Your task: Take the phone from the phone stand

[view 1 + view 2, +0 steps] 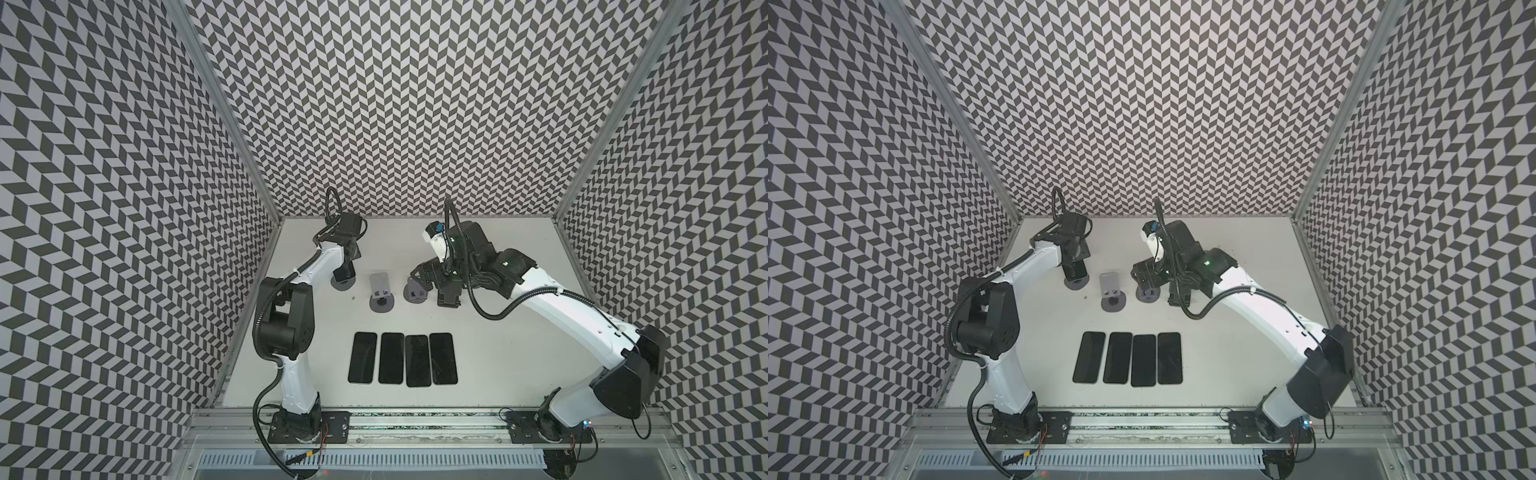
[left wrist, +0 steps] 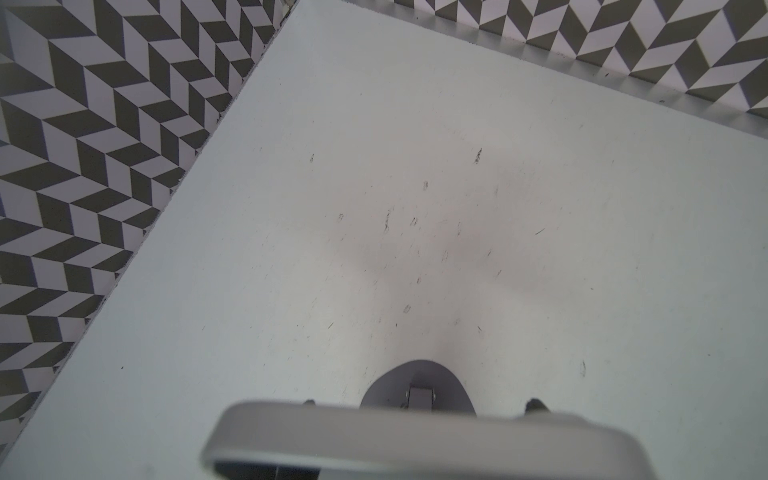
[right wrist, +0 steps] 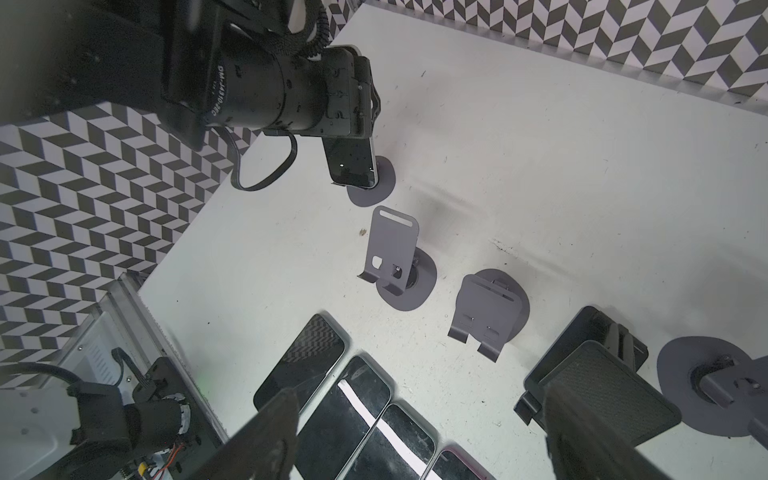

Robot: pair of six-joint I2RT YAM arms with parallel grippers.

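A dark phone (image 3: 352, 164) stands upright on the leftmost grey phone stand, whose round base (image 3: 374, 189) shows beneath it. My left gripper (image 3: 357, 104) reaches down from above, shut on the phone's upper end. In the left wrist view the phone's grey top edge (image 2: 415, 440) fills the foreground, a fingertip (image 2: 535, 405) pokes out behind it, and the stand's base (image 2: 419, 380) lies beyond. Both top views show this phone (image 1: 344, 273) (image 1: 1074, 272). My right gripper (image 1: 428, 276) (image 3: 419, 395) hovers open, holding nothing.
An empty stand (image 1: 380, 289) (image 3: 392, 245) stands in the middle, another empty one (image 1: 414, 293) (image 3: 486, 311) to its right. A further stand (image 3: 715, 390), black and empty, is beside my right gripper. Several phones (image 1: 403, 359) lie flat in a row near the front.
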